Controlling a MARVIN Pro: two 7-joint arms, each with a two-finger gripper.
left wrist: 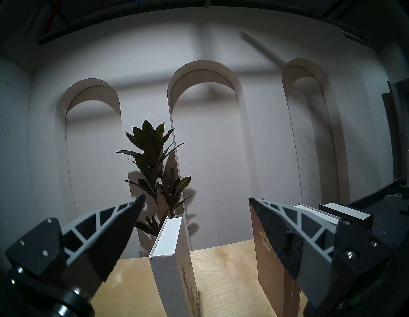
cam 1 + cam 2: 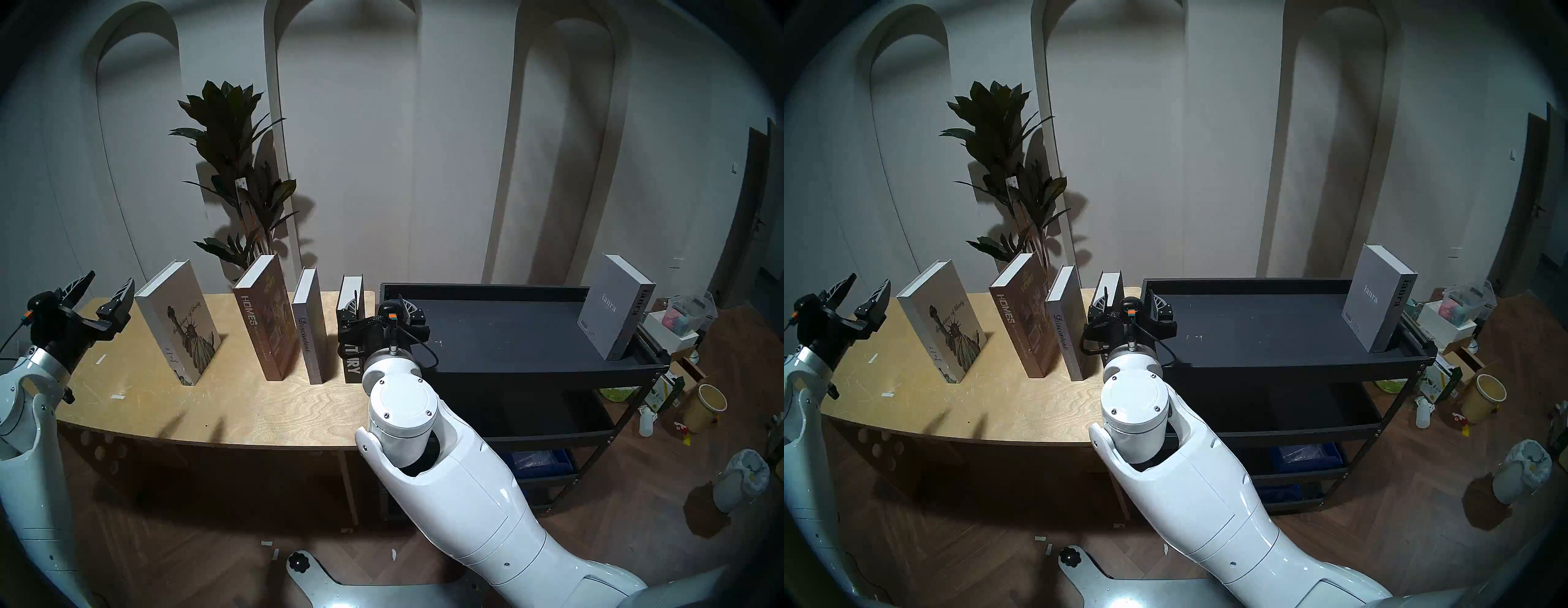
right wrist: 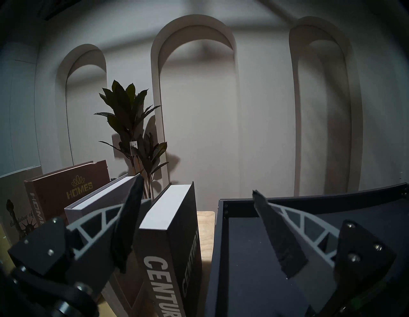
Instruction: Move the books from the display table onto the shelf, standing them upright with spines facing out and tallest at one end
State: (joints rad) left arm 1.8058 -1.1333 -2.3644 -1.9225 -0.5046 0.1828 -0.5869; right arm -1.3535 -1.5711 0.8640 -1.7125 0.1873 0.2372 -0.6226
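Standing ahead of the right gripper spread jaws, CENTURY book

Four books stand upright across the worktop's middle: the white Statue of Liberty book nearest the left end, then brown HOMES, grey Discontent and black CENTURY by the right edge. The grey ianra book stands at the shelf's right end. The right pincer, wide apart, is short of CENTURY; the left pincer hovers spread over the left end.
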